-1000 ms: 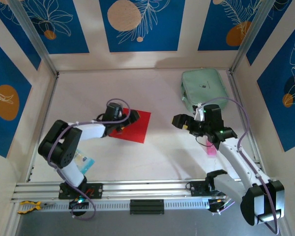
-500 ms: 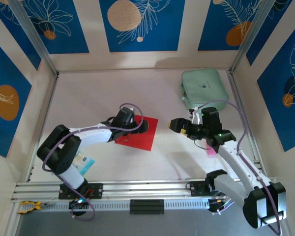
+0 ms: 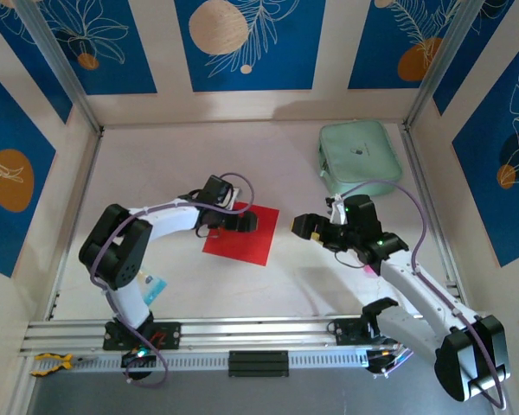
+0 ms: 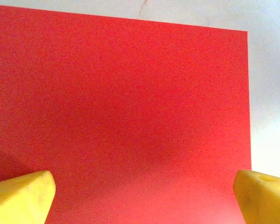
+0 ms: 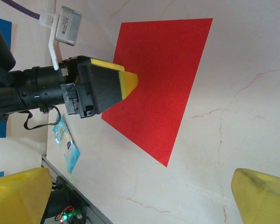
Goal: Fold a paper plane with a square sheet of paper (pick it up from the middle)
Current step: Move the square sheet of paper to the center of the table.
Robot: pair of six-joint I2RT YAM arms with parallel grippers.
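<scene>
A: Table (image 3: 303, 285) first: pale, smooth marbled top, so paper slides easy. Then mint-green pouch (image 3: 359, 158), soft w/ rounded corners, far right, out of the work area.
B: Sheet?
A: Red square sheet of paper (image 3: 251, 244) lies flat mid-table. Thin, matte, no creases. I've the left gripper (image 3: 242, 222) low over its left part, fingers spread wide, nothing held, prob. to pinch it up. Contact: can't tell. My right gripper (image 3: 304, 226) hangs just beside its right edge, wide too, empty.
B: Smaller?
A: Glossy blue-white packet (image 3: 152, 284) near L base.
</scene>
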